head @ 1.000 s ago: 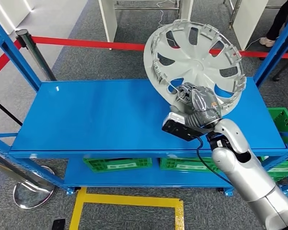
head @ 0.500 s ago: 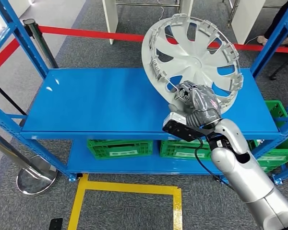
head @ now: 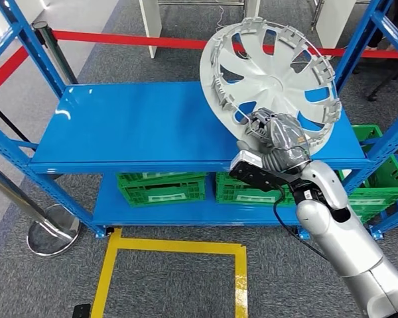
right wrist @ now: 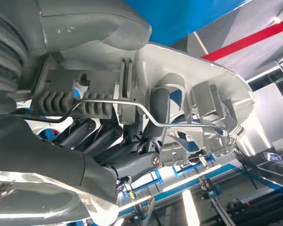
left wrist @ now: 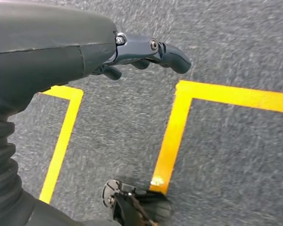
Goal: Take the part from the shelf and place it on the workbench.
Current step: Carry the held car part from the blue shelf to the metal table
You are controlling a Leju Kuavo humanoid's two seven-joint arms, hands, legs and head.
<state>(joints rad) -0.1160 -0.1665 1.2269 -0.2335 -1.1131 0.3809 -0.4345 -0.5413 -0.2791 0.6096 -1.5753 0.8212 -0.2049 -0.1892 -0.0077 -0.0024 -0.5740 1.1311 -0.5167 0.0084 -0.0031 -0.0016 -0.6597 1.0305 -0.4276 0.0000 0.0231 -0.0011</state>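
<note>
- A silver robot arm reaches in from the lower right toward a blue shelf [head: 136, 132].
- Its right hand [head: 277, 142] grips the near rim of a grey hubcap [head: 269, 83], the part to be moved. The close wrist view shows dark fingers [right wrist: 158, 108] hooked through the rim's ribbing and wire ring, thumb on the other face, so the hold looks like a clamp on the edge.
- The hubcap stands tilted, its hollow back facing the robot, over the right end of the top shelf. I cannot tell whether its lower edge touches the shelf; it looks lifted clear.
- Holding it by the rim, upright, probably keeps the wide disc from scraping the shelf posts on the way out.
- The left hand [left wrist: 147, 52] hangs beside the body over grey carpet and yellow floor tape [left wrist: 168, 141], holding nothing, fingers loosely extended.
- Green crates [head: 162, 185] sit on the lower shelf; a red barrier rope [head: 136, 41] runs behind.
</note>
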